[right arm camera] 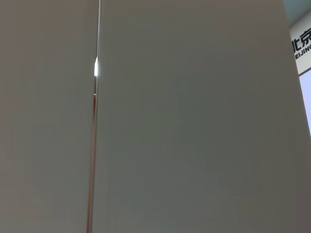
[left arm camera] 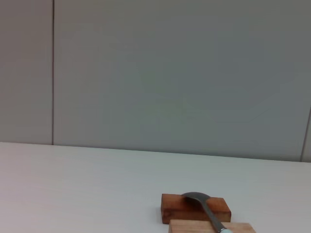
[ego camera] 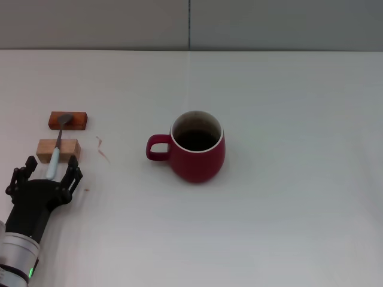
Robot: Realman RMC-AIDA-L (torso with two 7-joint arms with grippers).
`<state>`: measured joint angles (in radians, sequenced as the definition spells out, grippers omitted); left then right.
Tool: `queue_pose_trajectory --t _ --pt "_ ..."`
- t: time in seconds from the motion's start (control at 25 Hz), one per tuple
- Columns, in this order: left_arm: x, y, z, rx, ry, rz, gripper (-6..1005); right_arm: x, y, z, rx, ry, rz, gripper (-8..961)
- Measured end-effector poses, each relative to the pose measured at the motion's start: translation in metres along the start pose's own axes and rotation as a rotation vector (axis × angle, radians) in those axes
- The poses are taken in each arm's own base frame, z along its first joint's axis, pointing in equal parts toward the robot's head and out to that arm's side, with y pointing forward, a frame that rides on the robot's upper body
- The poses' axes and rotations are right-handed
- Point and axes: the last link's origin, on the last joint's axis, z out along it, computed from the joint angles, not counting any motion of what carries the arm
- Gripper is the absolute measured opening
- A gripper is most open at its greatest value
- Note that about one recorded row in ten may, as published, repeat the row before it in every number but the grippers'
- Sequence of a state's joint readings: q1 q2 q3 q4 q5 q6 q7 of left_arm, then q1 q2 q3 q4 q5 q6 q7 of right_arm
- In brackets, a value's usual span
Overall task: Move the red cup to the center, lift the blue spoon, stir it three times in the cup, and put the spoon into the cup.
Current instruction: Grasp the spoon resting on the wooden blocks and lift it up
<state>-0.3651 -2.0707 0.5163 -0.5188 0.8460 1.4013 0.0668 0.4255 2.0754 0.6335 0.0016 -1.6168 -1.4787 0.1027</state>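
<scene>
Between the black jaws lies a spoon (ego camera: 57, 152) with a pale blue handle and grey bowl, across two brown wooden blocks (ego camera: 58, 149). Dark red cup (ego camera: 197, 147), pale rim; plain white surface (ego camera: 287, 215).

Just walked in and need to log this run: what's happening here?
The left tool is open at the near end of the blue spoon, one finger on each side of its handle, not yet closed on it. The spoon lies across two wooden blocks, bowl on the darker one. The red cup stands upright near the middle of the table, handle toward the robot's left. The right arm is out of view.
</scene>
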Motion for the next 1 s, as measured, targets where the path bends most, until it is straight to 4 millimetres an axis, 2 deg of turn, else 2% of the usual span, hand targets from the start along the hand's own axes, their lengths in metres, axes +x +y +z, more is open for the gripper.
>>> queue_pose_trajectory --t 0.68,0.88,1.0 --pt "0.0009 0.0049 -0.0003 -0.028 0.008 0.029 818 0.0003 0.0001 -0.0007 -0.004 0.002 -0.002 685" --pt "0.0028 0.0021 0.0020 -0.016 0.018 0.032 619 0.0003 0.0018 -0.0008 -0.016 0.002 -0.003 686" --pt "0.0030 0.0015 0.0020 -0.015 0.020 0.034 611 0.0004 0.0012 -0.0015 -0.016 0.003 -0.004 686"
